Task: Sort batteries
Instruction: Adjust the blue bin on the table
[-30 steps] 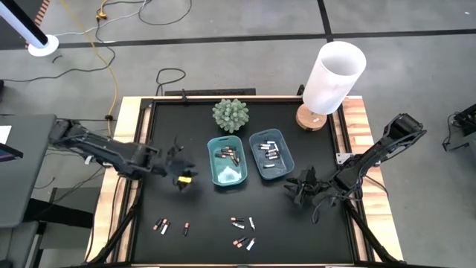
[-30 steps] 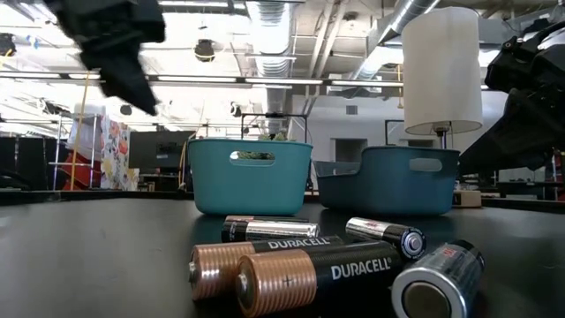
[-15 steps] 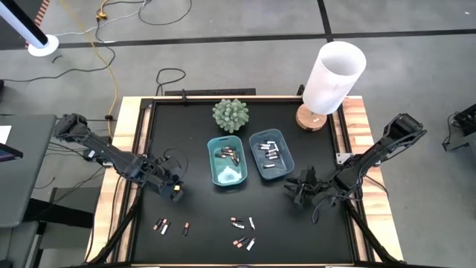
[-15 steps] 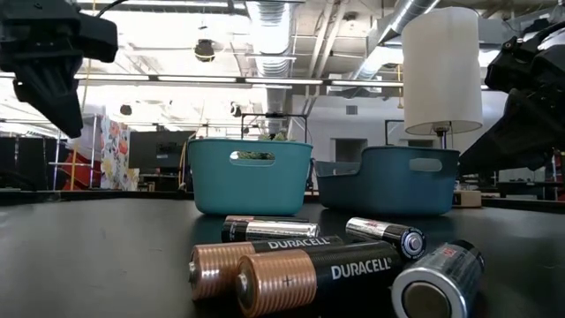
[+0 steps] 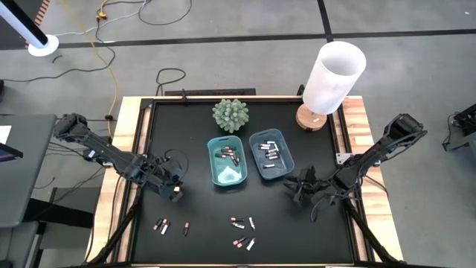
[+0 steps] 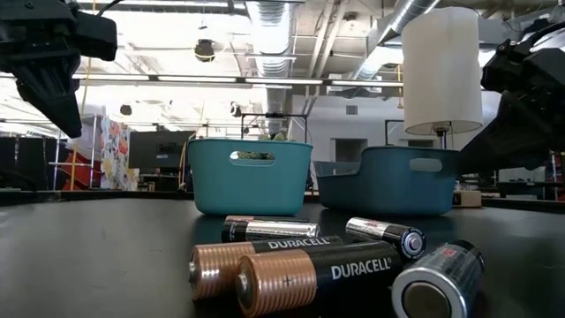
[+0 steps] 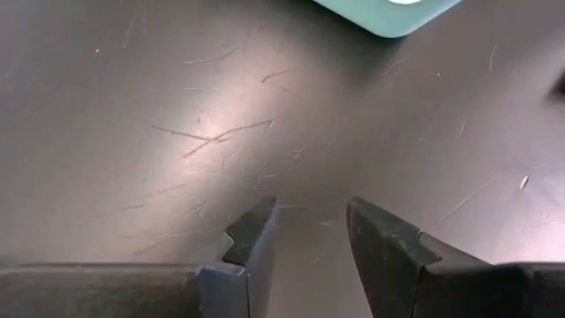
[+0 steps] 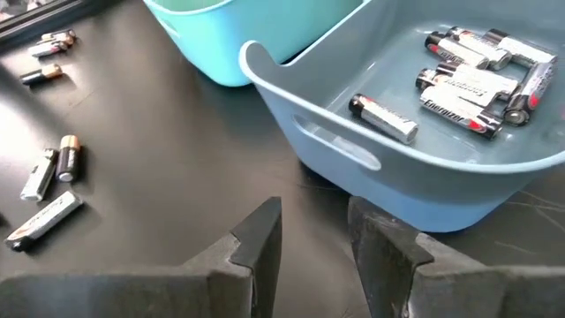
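Observation:
Loose batteries lie on the black table toward its near edge: one group at the left (image 5: pixel 162 225) and a group in the middle (image 5: pixel 244 232), which the low view shows close up (image 6: pixel 291 265). More batteries lie in the teal tray (image 5: pixel 227 160) and the blue tray (image 5: pixel 271 155), whose contents show in the right wrist view (image 8: pixel 468 75). My left gripper (image 5: pixel 175 190) (image 7: pixel 309 216) is open over bare table, left of the teal tray. My right gripper (image 5: pixel 291 186) (image 8: pixel 313 216) is open and empty, near the blue tray's near right corner (image 8: pixel 353 150).
A white-shaded lamp (image 5: pixel 331 78) stands at the far right corner. A green spiky plant (image 5: pixel 230 115) sits behind the trays. The table has wooden side rims (image 5: pixel 123 149). Bare black surface lies between the trays and the loose batteries.
My left gripper has moved away from the teal tray, toward the table's left and near edge, and then stopped over bare table. The batteries and trays have stayed where they were.

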Robot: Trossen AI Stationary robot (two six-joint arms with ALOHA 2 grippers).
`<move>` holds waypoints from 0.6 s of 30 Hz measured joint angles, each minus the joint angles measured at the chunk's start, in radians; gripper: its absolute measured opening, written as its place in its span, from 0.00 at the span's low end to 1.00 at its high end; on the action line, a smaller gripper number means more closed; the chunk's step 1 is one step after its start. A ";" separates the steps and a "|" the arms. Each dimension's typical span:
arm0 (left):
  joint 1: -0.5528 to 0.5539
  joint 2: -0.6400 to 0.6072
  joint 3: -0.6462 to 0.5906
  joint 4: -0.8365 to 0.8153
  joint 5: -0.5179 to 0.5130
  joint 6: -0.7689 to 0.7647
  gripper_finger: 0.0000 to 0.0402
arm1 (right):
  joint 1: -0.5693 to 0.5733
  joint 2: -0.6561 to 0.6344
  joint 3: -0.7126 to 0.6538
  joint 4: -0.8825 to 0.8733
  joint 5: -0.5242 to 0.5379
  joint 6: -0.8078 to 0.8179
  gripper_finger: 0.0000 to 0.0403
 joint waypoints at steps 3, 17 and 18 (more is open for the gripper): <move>0.000 0.000 0.000 0.000 0.000 -0.005 0.33 | -0.005 0.000 0.000 0.000 0.001 0.000 0.37; 0.004 0.093 0.000 -0.028 -0.022 -0.031 0.45 | -0.057 0.000 0.000 0.000 0.002 0.000 0.37; 0.004 0.104 0.000 -0.028 -0.018 -0.037 0.45 | -0.064 0.000 0.000 0.000 0.002 0.000 0.37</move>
